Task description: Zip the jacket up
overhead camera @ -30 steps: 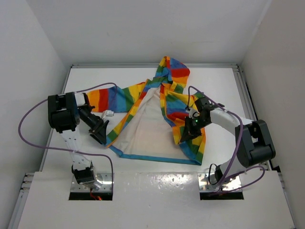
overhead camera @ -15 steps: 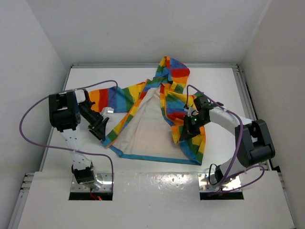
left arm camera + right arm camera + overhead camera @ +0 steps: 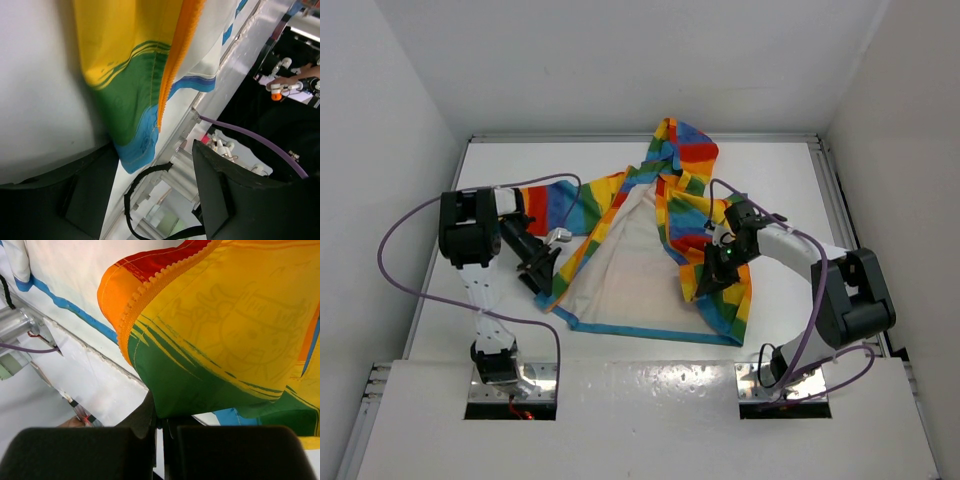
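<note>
Jacket point(image 3: 650, 250) status, grippers first.

Left gripper point(image 3: 542, 272): jaws apart, nothing clamped. In the wrist view it point(image 3: 150, 165) straddles the blue hem corner point(image 3: 135, 150) of the left front panel, with the orange zipper tape point(image 3: 175, 65) running down just above the gap. The fabric sits between the fingers but I can't confirm pad contact.

Right gripper point(image 3: 712, 275): closed on the jacket. The wrist view shows it point(image 3: 157, 415) pinching the green stripe of the right front panel, which is lifted and bulging, and the zipper teeth point(image 3: 150, 282) curl along the raised edge.

Change over the last second:
- The left arm shifted slightly, staying right at the panel's lower corner.
- The right arm held its panel edge in place.

Read: both sides are lining up the 2 zipper bottoms. The left grab is not made yet and only the right side is held, so the task is at an early stage.

Jacket look:
- Lies open on the white table point(image 3: 520, 165), from the far side almost to the near edge.
- Hood point(image 3: 682, 145) points at the far edge.
- Cream lining point(image 3: 625, 260) is exposed in a wide V.
- Left sleeve point(image 3: 545, 200) stretches out behind the left arm.
- Rainbow stripes, a blue hem, some wrinkling on the right panel.
</note>
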Action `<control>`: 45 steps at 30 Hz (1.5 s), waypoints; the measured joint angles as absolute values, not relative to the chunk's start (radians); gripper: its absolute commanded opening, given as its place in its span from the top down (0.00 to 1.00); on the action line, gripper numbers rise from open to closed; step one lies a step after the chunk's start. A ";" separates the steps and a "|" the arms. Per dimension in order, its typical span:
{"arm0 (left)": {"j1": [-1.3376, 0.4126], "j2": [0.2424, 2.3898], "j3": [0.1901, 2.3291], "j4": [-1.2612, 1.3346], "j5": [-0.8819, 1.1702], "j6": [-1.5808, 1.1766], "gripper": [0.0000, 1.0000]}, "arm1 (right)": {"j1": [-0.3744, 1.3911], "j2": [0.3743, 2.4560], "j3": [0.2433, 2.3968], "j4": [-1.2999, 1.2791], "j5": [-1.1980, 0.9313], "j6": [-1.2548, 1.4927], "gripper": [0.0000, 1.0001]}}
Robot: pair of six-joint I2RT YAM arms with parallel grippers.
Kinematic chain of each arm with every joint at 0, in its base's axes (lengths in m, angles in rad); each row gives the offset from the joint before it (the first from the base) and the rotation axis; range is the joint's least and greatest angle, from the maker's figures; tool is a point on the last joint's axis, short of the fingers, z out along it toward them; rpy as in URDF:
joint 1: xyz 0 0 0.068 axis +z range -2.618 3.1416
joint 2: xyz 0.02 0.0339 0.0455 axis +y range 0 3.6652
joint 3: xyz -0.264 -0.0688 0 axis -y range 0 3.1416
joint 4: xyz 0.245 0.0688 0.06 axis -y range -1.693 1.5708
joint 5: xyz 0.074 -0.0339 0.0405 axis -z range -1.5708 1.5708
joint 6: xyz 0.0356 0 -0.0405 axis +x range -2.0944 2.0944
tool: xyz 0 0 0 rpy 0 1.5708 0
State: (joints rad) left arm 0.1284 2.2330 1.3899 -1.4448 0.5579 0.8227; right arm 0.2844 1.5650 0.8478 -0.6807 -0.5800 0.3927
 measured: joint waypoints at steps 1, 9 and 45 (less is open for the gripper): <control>0.118 2.235 1.390 -1.444 0.555 0.816 0.32 | 0.285 1.565 0.848 -0.681 -0.580 0.393 1.00; 0.084 2.213 1.350 -1.399 0.557 0.717 0.33 | 0.286 1.565 0.848 -0.682 -0.580 0.392 1.00; 0.084 2.218 1.258 -1.350 0.643 0.707 0.47 | 0.289 1.564 0.848 -0.682 -0.579 0.391 1.00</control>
